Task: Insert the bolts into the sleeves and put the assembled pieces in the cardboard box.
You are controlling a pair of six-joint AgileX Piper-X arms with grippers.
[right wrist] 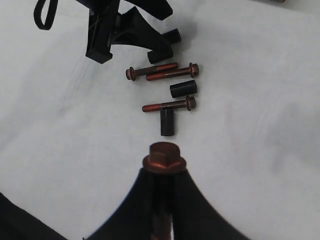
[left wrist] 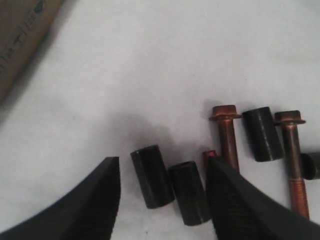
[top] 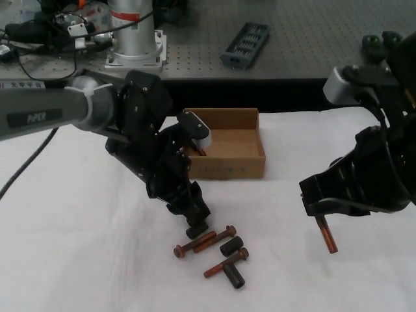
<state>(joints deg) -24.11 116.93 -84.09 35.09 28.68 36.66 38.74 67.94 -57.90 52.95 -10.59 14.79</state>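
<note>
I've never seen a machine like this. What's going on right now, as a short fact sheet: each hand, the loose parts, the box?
Left hand: open, fingers either side of two sleeves on the white cloth
Right hand: shut on a bolt, its threaded end hanging down
Loose bolts: three, lying on the cloth
Loose sleeves: four in all, lying among the bolts
Cardboard box: on the cloth, beyond the loose parts

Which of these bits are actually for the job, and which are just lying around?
Job: copper-coloured bolts; short black cylindrical sleeves; brown cardboard box; held bolt in right gripper.
Lying about: black ribbed block; silver metal column; tangled dark cables.
</note>
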